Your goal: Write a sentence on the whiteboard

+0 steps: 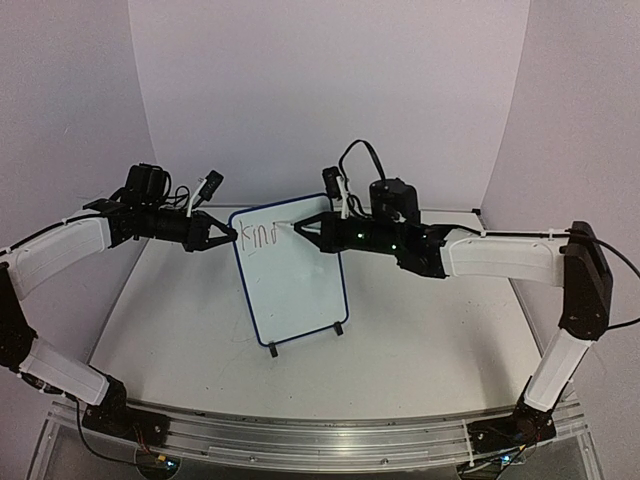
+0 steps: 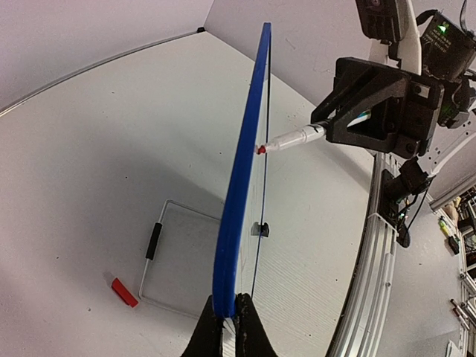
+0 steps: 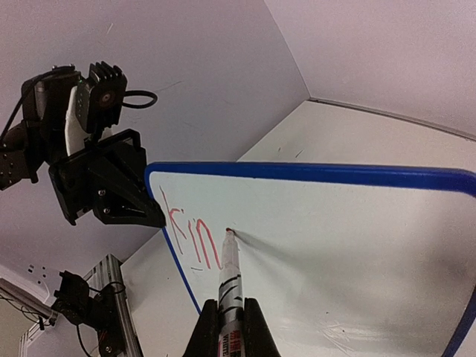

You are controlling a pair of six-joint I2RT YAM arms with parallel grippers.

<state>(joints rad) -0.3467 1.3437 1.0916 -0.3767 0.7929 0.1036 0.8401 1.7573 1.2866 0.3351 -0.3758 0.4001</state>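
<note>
Left jaws clamp the whiteboard (image 1: 300, 290) edge, right jaws grip a marker (image 3: 229, 279) touching it beside the sentence (image 3: 190, 238).

There are two robot arms, the left arm (image 1: 60, 250) and the right arm (image 1: 500, 255). There is one whiteboard (image 1: 300, 290) with two black feet (image 1: 274, 350), one marker (image 3: 230, 275), three red letters (image 3: 195, 242) that I can read, one red cap (image 2: 124, 291) and one flat frame (image 2: 153, 240) with a black handle.

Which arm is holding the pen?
The right fingers clamp the red marker, tip on the whiteboard; the left fingers only pinch the board's edge.
</note>
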